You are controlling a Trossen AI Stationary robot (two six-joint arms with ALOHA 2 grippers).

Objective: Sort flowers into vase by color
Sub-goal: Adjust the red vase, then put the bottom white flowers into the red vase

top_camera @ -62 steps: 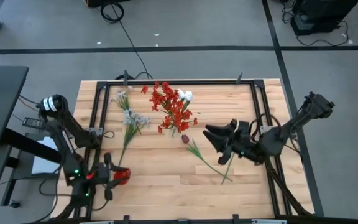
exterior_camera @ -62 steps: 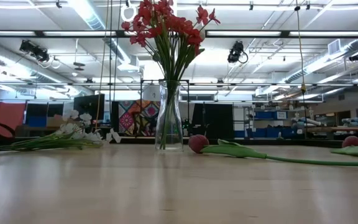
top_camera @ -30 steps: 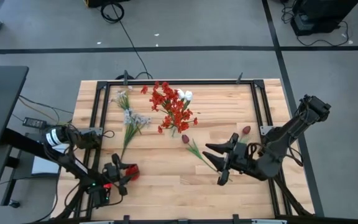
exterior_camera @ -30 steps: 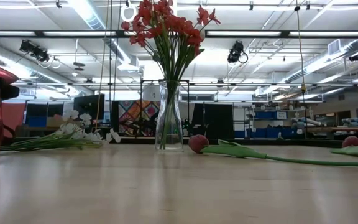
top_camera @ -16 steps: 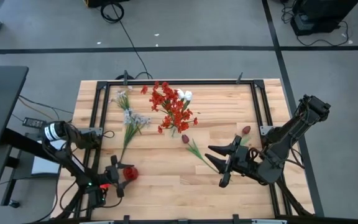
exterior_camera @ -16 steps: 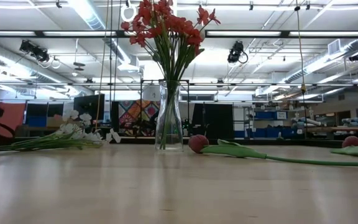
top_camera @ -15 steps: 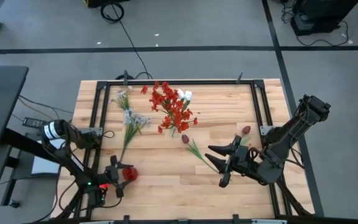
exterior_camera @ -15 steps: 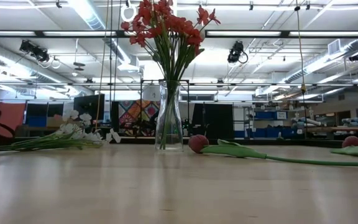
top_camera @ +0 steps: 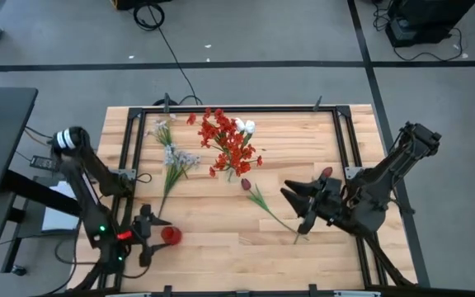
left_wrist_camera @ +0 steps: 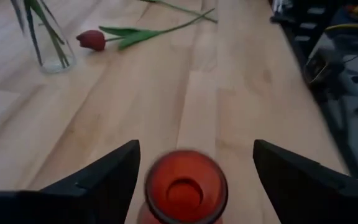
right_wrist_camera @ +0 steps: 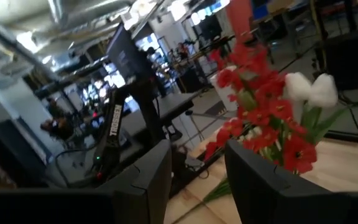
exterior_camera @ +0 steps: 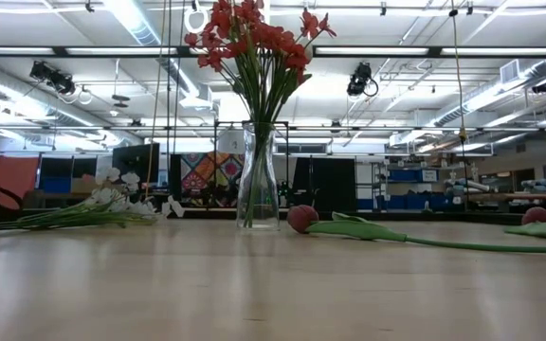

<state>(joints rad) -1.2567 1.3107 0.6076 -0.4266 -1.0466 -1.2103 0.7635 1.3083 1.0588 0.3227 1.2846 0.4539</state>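
Left gripper at the table's 7 o'clock corner, fingers spread wide, a red vase standing between them, untouched on either side. Right gripper at 4 o'clock, fingers parted, holding nothing, beside a dark red tulip bud with its stem running toward 5 o'clock. Second bud lies at 3 o'clock. Glass vase near 12 o'clock holds bright red flowers and white tulips. Pale sprays lie flat at 10 o'clock.

A red vase is standing between the spread fingers of the left gripper; bare tabletop is lying open beyond it.
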